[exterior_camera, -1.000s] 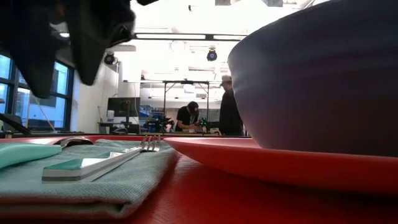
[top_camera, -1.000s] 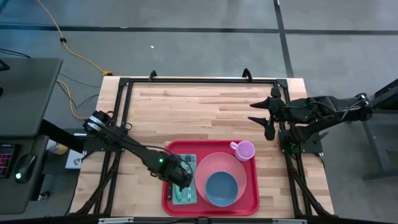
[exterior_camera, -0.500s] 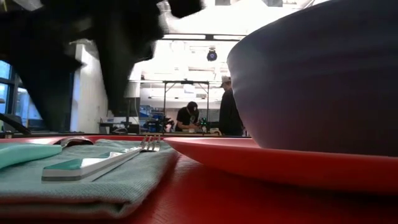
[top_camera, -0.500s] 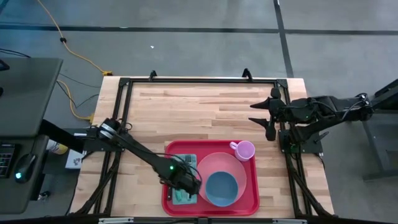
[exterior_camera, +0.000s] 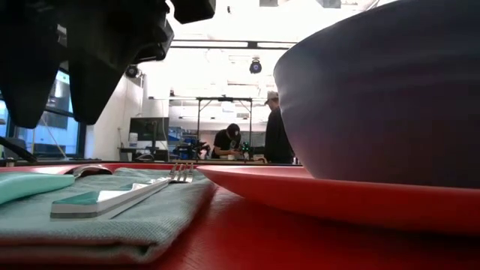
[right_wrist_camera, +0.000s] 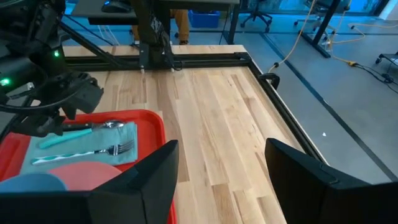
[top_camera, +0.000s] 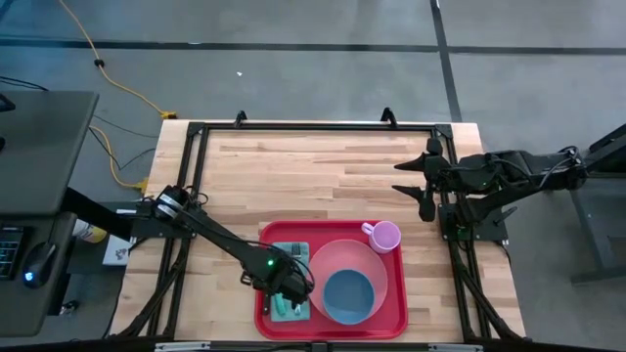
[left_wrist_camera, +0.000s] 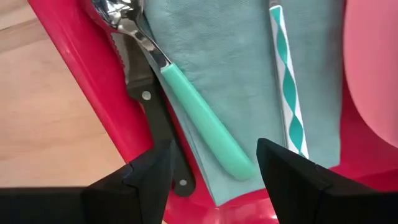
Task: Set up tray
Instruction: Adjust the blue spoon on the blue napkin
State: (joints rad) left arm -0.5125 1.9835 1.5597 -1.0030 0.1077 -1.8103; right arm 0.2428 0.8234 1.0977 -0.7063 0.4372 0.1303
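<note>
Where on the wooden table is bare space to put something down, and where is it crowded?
The far half of the wooden table is bare, and so are the strips beside the large red plastic tray. The tray is crowded: the open left gripper hovers over its teal cloth napkin.

Light wood-plank table, black frame at edges; red tray rests at near edge.

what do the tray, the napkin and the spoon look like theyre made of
Tray: likely plastic, glossy bright red, with a smooth moulded raised rim. Napkin: looks like cloth, matte teal, with a soft, faintly fuzzy surface and a folded edge. Spoon: shiny, mirror-like metal bowl and neck, probably steel; its handle is smooth opaque mint green, apparently plastic.
</note>
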